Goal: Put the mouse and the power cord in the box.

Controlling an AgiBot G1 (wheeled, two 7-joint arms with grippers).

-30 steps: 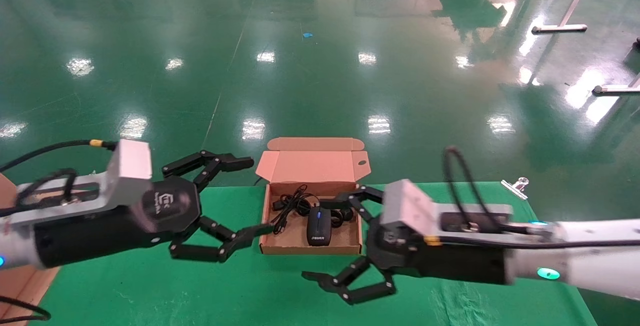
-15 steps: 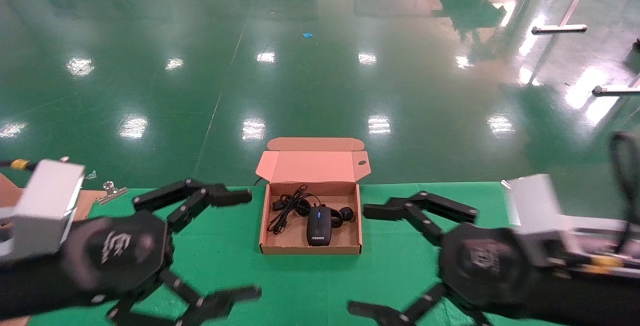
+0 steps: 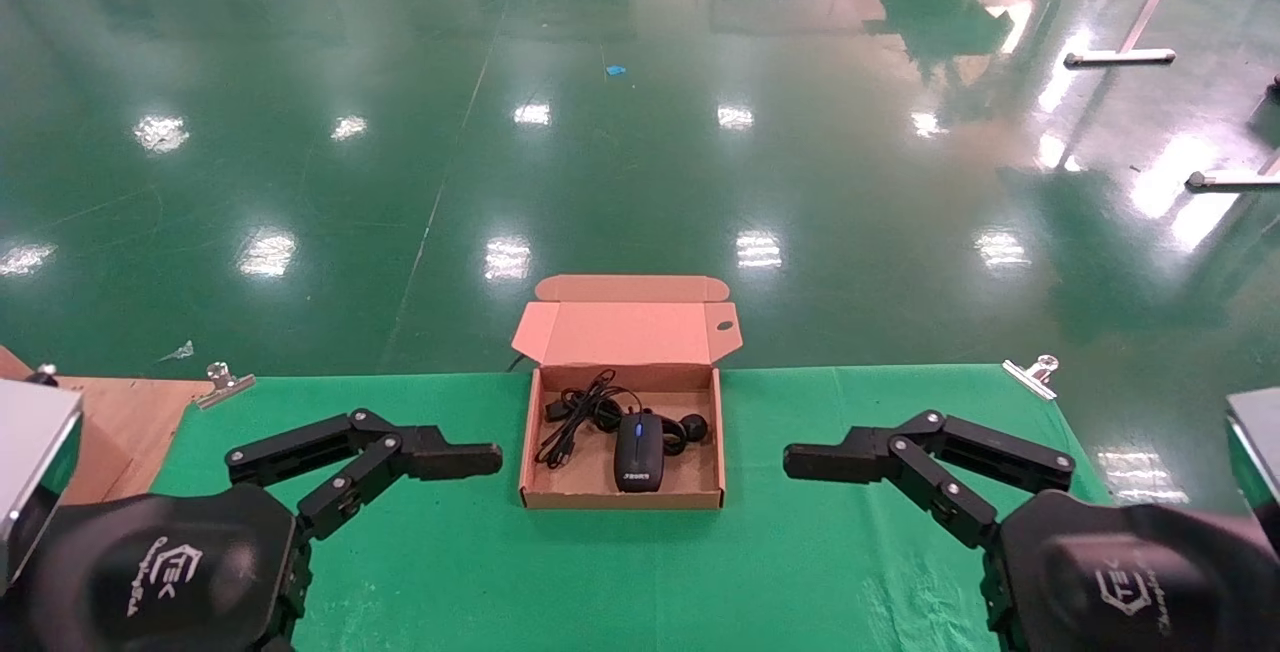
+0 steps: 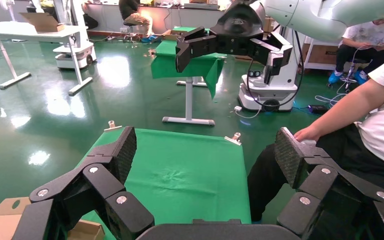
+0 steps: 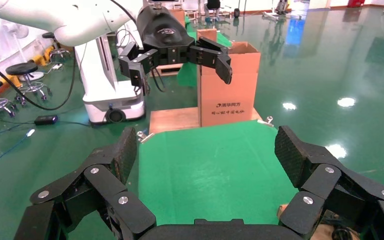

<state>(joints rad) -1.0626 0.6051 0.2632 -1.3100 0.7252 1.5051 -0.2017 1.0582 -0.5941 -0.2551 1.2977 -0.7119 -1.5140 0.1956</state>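
The box sits open in the middle of the green table, its lid tilted back. The black mouse lies inside, blue wheel lit. Beside and behind the mouse the coiled power cord also lies in the box. My left gripper is open and empty, raised above the table at the near left; one of its fingers points at the box from a short way off. My right gripper is open and empty at the near right, with one finger clear of the box.
A green cloth held by metal clips covers the table. A plain cardboard slab lies at the left edge, and a tall carton stands on it. A seated person is beside the table's right side.
Both arms have drawn back from the box, outward and toward the near edge, staying open. The mouse and the cord have not moved in the box.
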